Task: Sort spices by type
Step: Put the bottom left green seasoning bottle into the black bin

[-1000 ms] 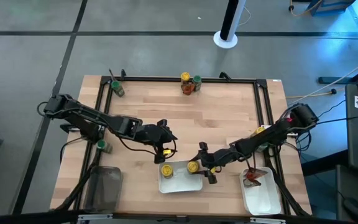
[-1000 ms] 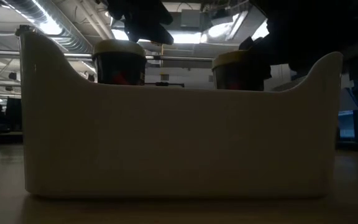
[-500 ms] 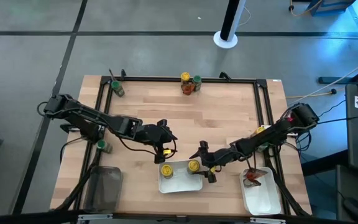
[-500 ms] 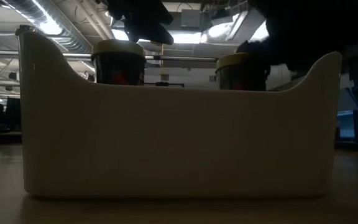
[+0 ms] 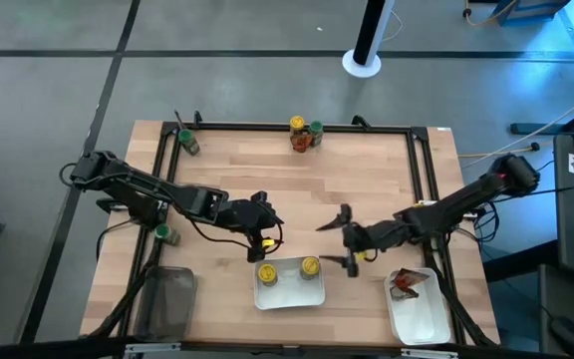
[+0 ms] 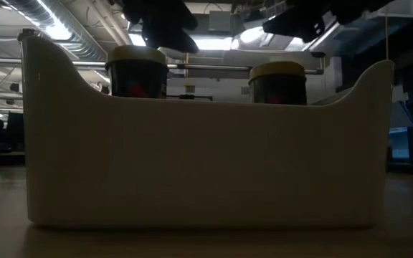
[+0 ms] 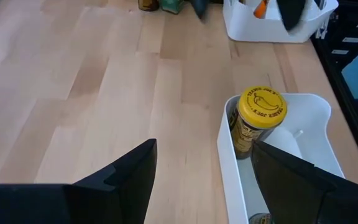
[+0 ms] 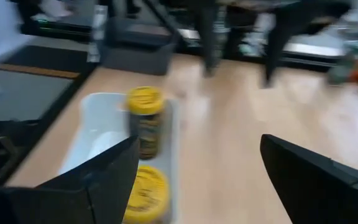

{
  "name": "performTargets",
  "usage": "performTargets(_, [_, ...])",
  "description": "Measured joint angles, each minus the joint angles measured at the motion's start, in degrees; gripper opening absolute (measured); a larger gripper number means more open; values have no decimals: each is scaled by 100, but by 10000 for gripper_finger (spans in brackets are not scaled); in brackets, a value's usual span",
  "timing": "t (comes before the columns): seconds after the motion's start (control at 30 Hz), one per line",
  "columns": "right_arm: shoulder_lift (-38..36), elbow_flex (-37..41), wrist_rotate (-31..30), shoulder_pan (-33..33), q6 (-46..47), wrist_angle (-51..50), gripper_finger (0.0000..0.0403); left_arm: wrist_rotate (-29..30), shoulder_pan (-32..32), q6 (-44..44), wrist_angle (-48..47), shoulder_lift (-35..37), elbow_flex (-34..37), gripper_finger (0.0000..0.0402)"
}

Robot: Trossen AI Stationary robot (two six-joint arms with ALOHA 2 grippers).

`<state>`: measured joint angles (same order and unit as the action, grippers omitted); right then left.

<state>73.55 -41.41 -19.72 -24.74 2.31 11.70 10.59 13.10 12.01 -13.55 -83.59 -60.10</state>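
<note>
Right gripper (image 5: 339,239) let go and pulled back
It is open now, beside the tray (image 5: 289,295); second jar (image 5: 310,266) stands inside. Left gripper (image 5: 264,221) unchanged, half open.

A lab — exposed ceiling ducts (image 6: 63,32), grey concrete floor (image 5: 58,90).

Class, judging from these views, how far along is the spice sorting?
Done: two yellow-capped jars stand in the middle white tray; a red packet lies in the right tray. In hand: nothing, the right gripper hovers open beside that middle tray. Left: three green-capped jars and another yellow-capped jar on the table.
</note>
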Motion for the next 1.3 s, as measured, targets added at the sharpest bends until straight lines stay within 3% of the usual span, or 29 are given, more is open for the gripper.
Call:
performTargets(0.33, [-470,0,-1073,1,-227,-472,331,560,-301,-13,-192,-2,0,243])
performTargets(0.53, [-423,0,-1743,1,-461,-461,331,789,-609,484,-1039,-2,1,243])
performTargets(1.07, [-423,0,-1977,1,-863,-426,331,770,-357,2004,-5850,1,-1529,235])
performTargets(1.3, [-423,0,-2030,1,-883,-423,331,-122,-205,2805,-7283,0,-1620,234])
